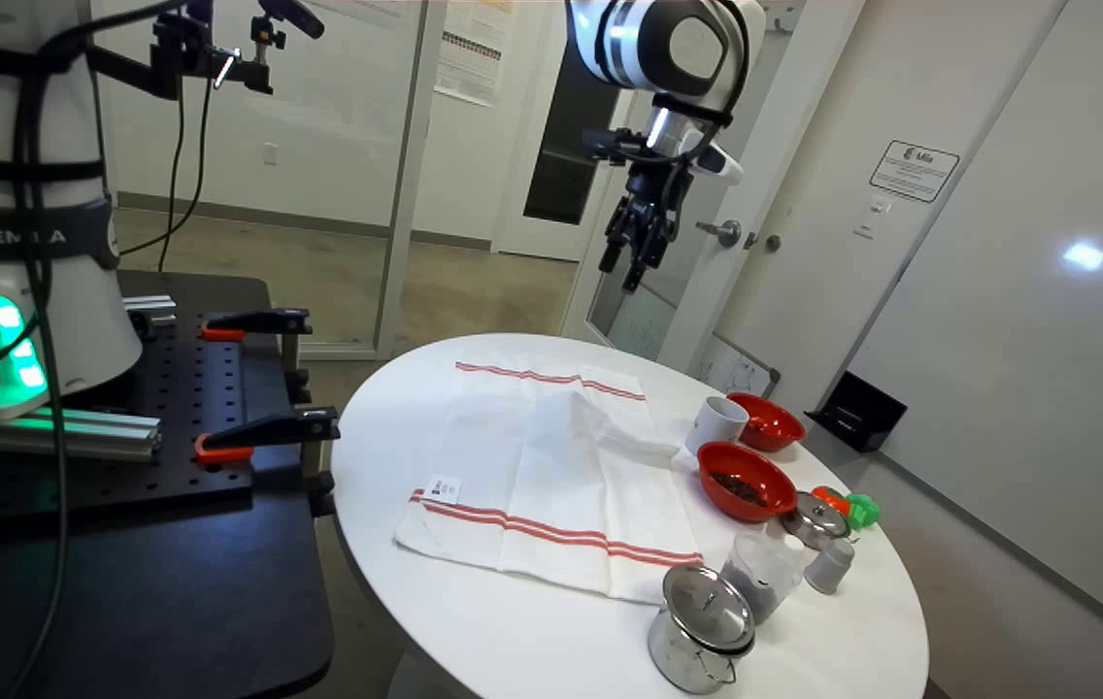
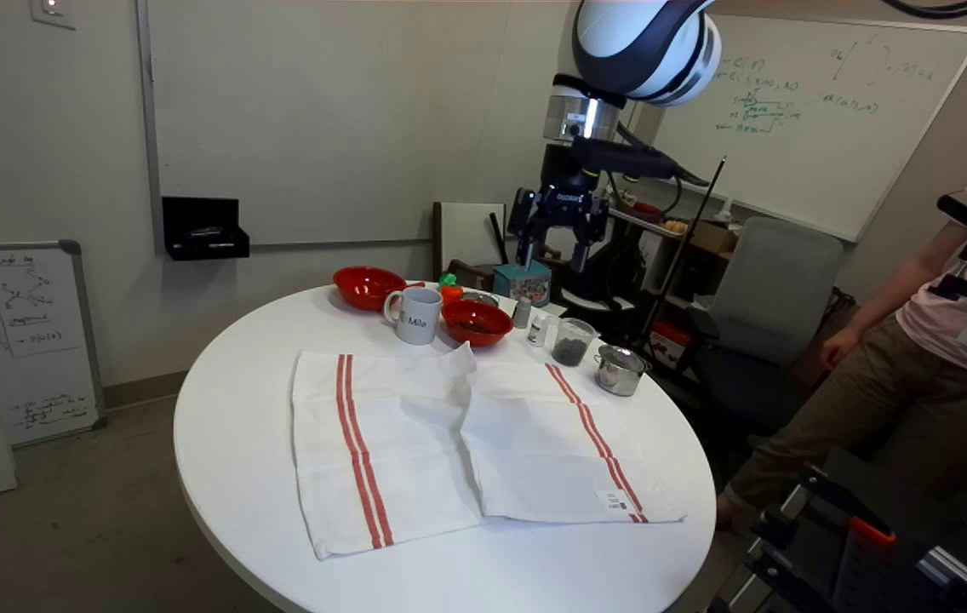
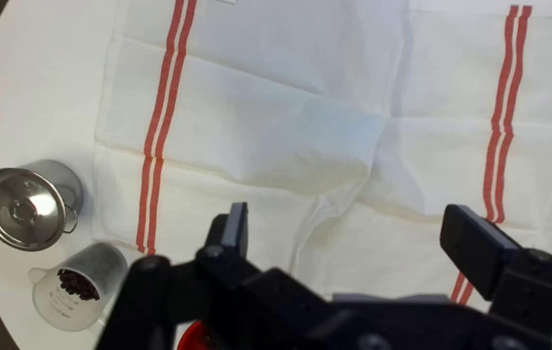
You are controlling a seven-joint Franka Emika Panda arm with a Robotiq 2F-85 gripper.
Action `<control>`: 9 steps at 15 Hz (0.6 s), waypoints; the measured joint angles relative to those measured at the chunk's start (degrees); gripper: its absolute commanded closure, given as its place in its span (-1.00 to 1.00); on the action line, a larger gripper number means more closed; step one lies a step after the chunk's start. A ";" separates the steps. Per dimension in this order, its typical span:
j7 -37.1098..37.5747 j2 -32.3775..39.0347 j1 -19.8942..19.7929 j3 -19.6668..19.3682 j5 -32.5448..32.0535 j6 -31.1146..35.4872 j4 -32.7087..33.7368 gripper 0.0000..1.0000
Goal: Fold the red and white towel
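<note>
The white towel with paired red stripes near two opposite ends lies spread on the round table in both exterior views. A raised, wrinkled ridge crosses its middle, and a small label shows near one striped end. The towel fills much of the wrist view, where the ridge runs between the two stripe pairs. My gripper is open and empty, high above the table and apart from the towel. It also shows in an exterior view and at the bottom of the wrist view, its fingers wide apart.
Along one table edge stand a white mug, two red bowls, a clear cup with dark contents, a lidded steel pot, small shakers and toy vegetables. The mug, a bowl and the pot stand close to the towel.
</note>
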 measured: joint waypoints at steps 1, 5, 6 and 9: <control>0.22 1.70 -0.16 -0.41 0.03 -0.03 1.68 -1.00; 0.74 3.68 -0.26 -0.74 0.04 -0.19 3.89 -1.00; 0.75 3.68 -0.22 -0.74 0.04 -0.17 3.88 -1.00; 1.69 4.19 -0.05 -1.12 0.01 -0.17 3.09 -1.00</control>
